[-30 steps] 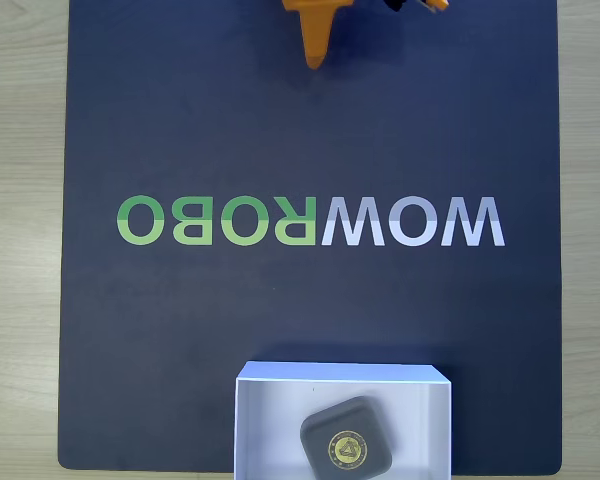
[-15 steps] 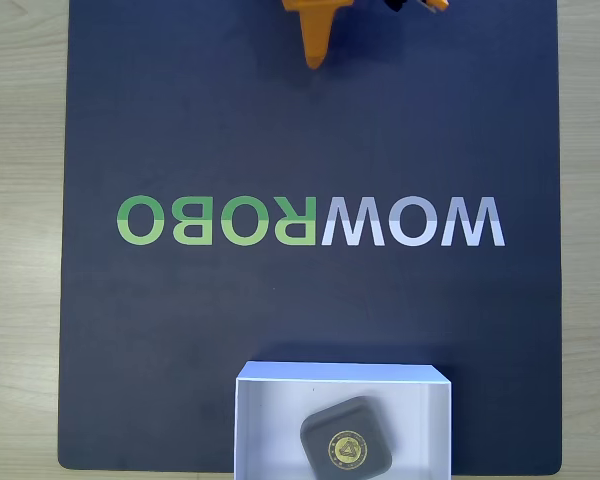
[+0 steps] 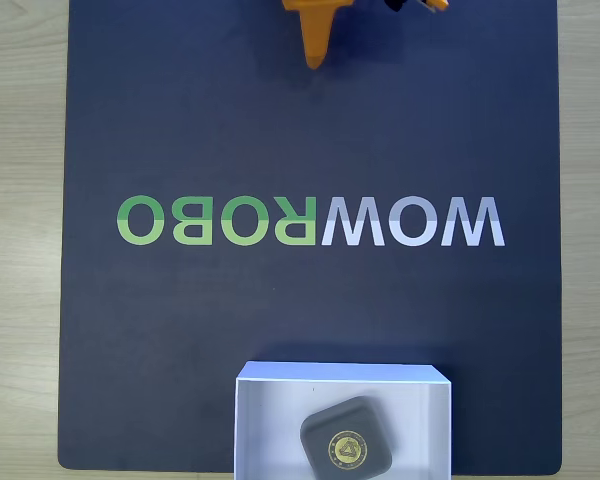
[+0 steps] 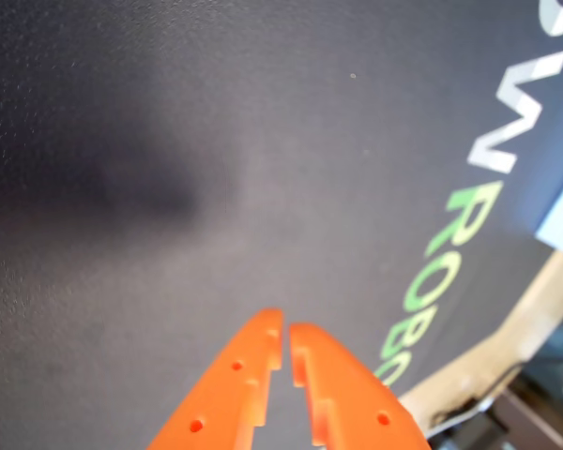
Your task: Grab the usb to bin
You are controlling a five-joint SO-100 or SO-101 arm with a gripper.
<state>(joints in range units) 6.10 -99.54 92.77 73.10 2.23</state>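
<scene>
In bin (image 3: 270,420): usb (image 3: 346,447) | hand (image 4: 285,335) closed, far mat (image 3: 180,120) edge

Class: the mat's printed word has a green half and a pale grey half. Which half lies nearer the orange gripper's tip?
In the fixed view, the green half is nearer: the gripper points down just above its end.

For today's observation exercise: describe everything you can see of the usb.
The usb is a small, flat, dark grey rounded-square block, matte like plastic, with a round gold emblem showing a triangle on top. It lies flat, turned slightly askew, inside the white bin, resting on its floor near the fixed view's bottom edge. Nothing else touches it.
</scene>
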